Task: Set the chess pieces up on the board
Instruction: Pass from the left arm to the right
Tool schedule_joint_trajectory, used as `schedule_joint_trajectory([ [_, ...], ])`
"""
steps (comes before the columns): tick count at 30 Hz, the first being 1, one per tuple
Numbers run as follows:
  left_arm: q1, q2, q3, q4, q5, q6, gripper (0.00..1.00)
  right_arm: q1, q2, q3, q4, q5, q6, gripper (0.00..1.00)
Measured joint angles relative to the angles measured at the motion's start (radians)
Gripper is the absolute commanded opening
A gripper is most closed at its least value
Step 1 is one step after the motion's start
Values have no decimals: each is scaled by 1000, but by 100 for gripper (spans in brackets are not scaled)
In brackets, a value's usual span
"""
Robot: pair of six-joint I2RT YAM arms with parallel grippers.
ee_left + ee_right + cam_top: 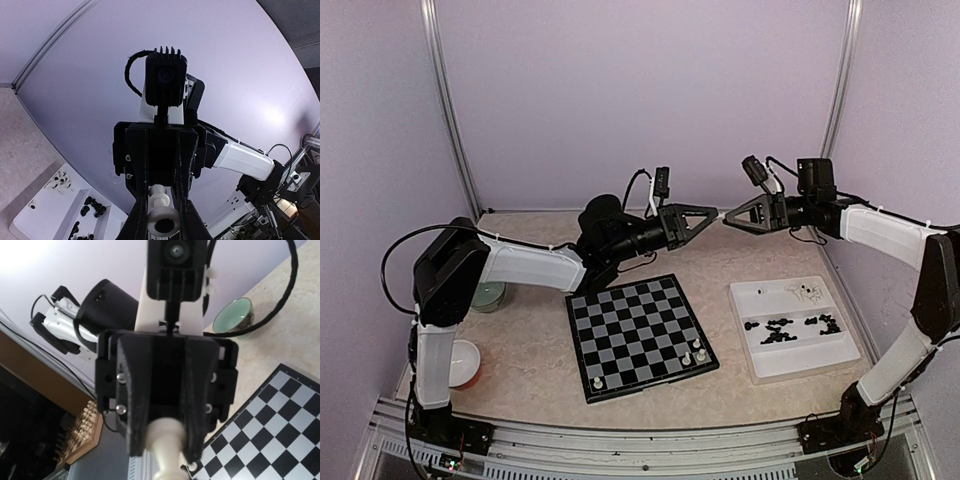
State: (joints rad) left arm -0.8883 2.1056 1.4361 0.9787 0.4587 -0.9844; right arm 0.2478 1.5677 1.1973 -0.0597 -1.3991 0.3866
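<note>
A cream-white pawn [723, 215] hangs high over the table between my two grippers, which meet tip to tip. My left gripper [712, 217] is shut on it: in the left wrist view the pawn [162, 220] shows its felted base between my own fingers. The right gripper [731, 218] flanks the pawn's head, jaws narrow, with a sliver of gap on one side. The board [620, 345] lies below with a few white pieces [696, 352] along its near edge. The right wrist view shows the pawn [167, 437] and a corner of the board [280, 440].
A white tray [760, 370] right of the board holds black pieces [790, 325] and white ones [807, 291]. A green bowl [488, 295] and a red-and-white bowl [465, 362] sit at the left. A wooden chess set [82, 432] lies off the table.
</note>
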Motion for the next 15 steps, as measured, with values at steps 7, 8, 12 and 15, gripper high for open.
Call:
schedule_joint_trajectory([
  [7,-1,10,12,0,4,-3,13,0,9,0,8,2,7,19],
  [8,-1,11,13,0,4,-3,14,0,11,0,8,3,7,18],
  [12,-1,13,13,-3,4,-3,13,0,18,0,6,4,3,18],
  [15,0,13,13,-8,4,-3,13,0,21,0,1,6,-5,18],
])
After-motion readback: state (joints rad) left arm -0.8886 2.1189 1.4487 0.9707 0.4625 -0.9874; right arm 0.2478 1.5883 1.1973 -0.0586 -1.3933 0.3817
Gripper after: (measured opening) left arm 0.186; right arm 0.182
